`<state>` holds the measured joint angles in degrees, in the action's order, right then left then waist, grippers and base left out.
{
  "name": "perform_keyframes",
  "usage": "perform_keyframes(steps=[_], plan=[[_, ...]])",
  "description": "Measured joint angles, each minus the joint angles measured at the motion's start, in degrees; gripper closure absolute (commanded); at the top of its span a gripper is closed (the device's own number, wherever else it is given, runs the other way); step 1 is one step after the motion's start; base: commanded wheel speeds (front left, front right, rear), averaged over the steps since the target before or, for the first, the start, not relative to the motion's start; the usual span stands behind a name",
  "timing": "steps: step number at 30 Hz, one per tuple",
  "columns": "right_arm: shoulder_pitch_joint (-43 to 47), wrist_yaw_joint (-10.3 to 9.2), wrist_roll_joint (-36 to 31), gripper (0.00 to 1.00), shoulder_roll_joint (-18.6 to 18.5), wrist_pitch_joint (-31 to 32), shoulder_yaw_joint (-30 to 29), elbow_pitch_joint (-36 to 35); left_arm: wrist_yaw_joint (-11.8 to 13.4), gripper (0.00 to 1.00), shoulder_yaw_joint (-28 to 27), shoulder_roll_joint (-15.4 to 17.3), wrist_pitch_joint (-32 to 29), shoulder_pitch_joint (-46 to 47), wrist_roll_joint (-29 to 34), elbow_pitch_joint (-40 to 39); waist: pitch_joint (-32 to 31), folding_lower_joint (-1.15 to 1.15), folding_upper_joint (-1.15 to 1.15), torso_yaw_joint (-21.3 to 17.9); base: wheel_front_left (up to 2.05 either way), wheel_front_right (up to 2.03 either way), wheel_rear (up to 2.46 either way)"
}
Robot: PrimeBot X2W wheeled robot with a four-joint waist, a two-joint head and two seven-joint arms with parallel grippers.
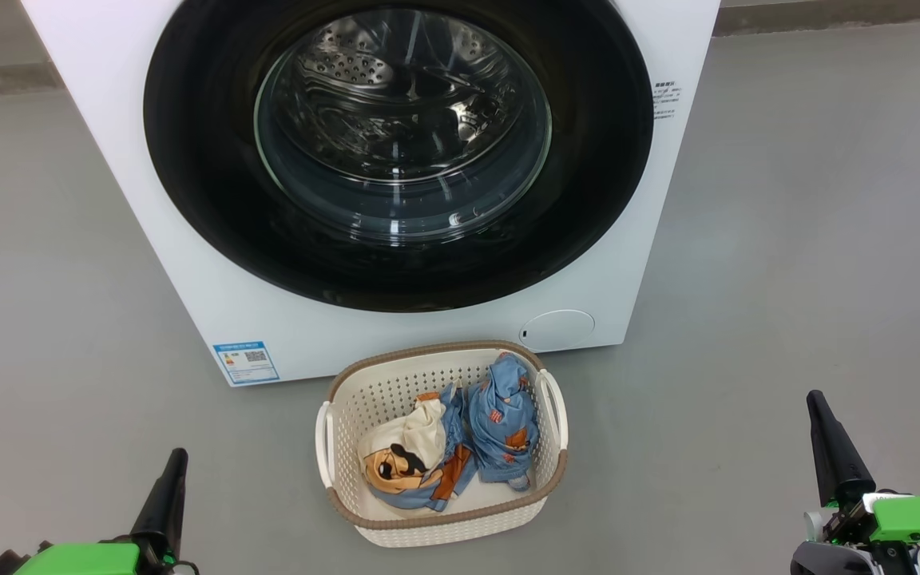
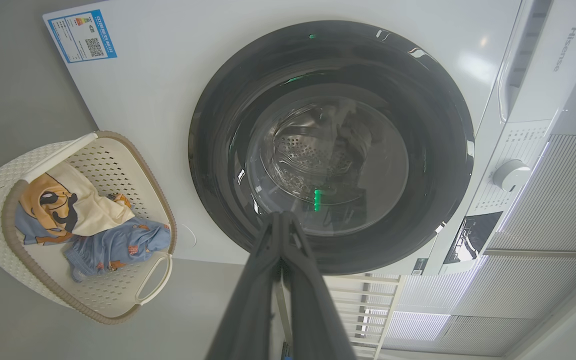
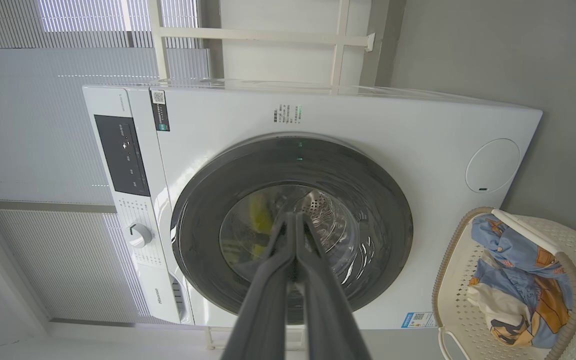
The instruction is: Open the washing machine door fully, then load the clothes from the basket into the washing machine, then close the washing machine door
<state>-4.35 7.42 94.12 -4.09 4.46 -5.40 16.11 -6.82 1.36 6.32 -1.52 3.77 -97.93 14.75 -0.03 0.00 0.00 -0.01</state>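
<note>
Floor [image 1: 787,239] grey; basket [image 1: 428,523] before washing machine [image 1: 188,303]; blinds [image 3: 28,125] behind; left end effector [image 1: 178,457], right end effector [image 1: 815,399] pressed together.

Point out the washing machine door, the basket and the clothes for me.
washing machine door [image 1: 196,160], head view, black ring left of the glass.
basket [image 1: 396,391], head view, perforated inner back wall.
clothes [image 1: 504,423], head view, blue printed garment.

The head view's top edge cuts off the upper part of the washing machine [image 1: 308,335] and its door [image 1: 196,160]. The print on the blue label [image 1: 246,362] is too small to read. In the basket [image 1: 396,387] the clothes [image 1: 500,423] overlap, perhaps three pieces, and the lower ones are hidden.
</note>
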Motion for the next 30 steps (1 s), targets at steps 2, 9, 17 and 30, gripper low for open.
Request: perform_keyframes(steps=[2, 9, 17, 30], plan=[[0.00, 0.00, 0.00, 1.00, 0.00, 0.00, 0.00, 0.00, 0.00, 1.00, -0.02, 0.00, 0.00, 0.00, 0.00, 0.00, 0.00, 0.00, 0.00, 0.00, 0.00, 0.00, 0.00], [0.00, 0.00, 0.00, 1.00, 0.00, 0.00, 0.00, 0.00, 0.00, 1.00, -0.09, -0.02, -0.07, 0.00, 0.37, 0.00, 0.00, 0.00, 0.00, 0.00, 0.00, 0.00, 0.00], [0.00, 0.00, 0.00, 1.00, 0.00, 0.00, -0.01, 0.00, 0.01, 1.00, -0.21, -0.05, -0.08, 0.00, 0.42, 0.00, 0.00, 0.00, 0.00, 0.00, 0.00, 0.00, 0.00], [0.00, 0.00, 0.00, 1.00, 0.01, 0.00, -0.01, 0.00, 0.01, 1.00, -0.36, -0.22, -0.09, 0.00, 0.51, 0.00, 0.00, 0.00, 0.00, 0.00, 0.00, 0.00, 0.00]])
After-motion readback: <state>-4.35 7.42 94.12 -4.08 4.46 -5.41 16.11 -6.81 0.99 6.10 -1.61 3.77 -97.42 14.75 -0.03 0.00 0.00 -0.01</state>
